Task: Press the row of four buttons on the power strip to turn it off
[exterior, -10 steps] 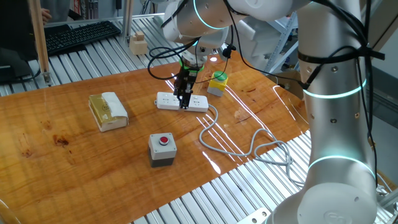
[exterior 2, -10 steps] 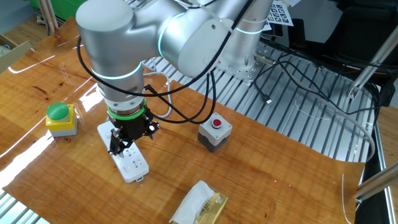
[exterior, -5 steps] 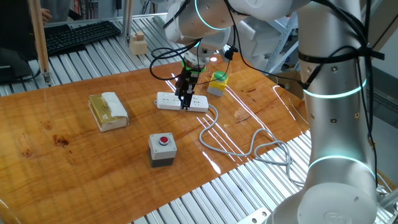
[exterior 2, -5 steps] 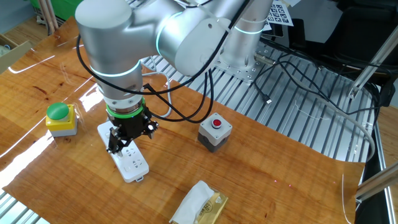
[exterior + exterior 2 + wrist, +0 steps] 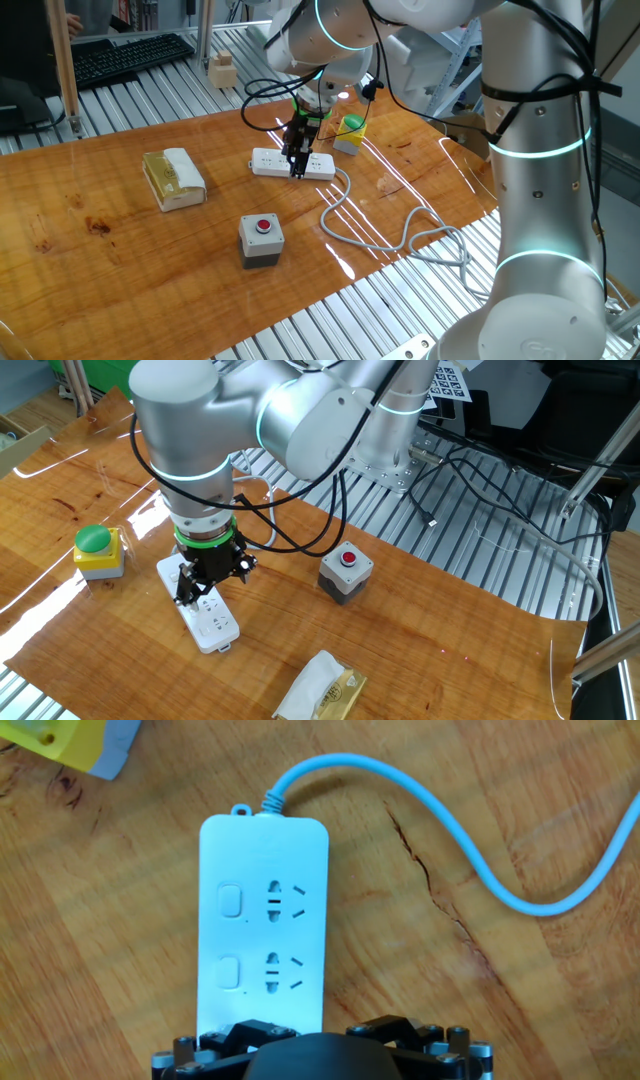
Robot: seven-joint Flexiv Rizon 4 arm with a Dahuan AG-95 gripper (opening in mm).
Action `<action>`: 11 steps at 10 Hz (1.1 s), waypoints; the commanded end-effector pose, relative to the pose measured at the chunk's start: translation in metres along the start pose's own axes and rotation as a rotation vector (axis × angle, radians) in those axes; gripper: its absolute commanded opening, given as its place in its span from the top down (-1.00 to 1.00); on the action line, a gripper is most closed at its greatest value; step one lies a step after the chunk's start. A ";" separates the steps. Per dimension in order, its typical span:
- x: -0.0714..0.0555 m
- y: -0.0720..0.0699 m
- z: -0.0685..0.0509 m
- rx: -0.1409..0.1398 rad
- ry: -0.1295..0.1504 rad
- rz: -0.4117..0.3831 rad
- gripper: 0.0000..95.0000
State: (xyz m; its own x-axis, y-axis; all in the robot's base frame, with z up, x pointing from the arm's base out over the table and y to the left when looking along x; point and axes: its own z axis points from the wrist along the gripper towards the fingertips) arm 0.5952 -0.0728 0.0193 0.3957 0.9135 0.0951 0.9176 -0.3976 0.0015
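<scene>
Hovering, the black two-finger gripper [image 5: 207,582], jaws spread wide and holding nothing, is above the long white plastic power strip [image 5: 268,159] mid-table. 2 of the four buttons [image 5: 231,903] show ahead, likely unpressed.

Bright, even overhead lighting in all views. White glare streaks on glossy brown wooden table [image 5: 120,240] near far edge, beside green knob on yellow base [image 5: 350,133]. Shadows soft, short. Fixed views sharp. Hand view: long white plastic power strip [image 5: 262,925] crisp, black housing at bottom slightly blurred.
</scene>
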 end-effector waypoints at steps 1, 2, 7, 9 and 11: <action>0.000 0.000 0.002 -0.006 0.001 0.007 -1.00; 0.001 0.000 0.005 -0.011 0.003 0.013 -1.00; 0.002 0.001 0.015 -0.050 0.014 0.018 -1.00; 0.002 0.001 0.017 -0.059 0.016 0.019 -1.00; 0.002 0.002 0.016 -0.054 0.013 0.017 -1.00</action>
State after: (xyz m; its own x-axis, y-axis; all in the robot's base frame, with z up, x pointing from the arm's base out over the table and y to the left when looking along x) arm 0.5987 -0.0709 0.0087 0.4121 0.9046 0.1089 0.9064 -0.4192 0.0522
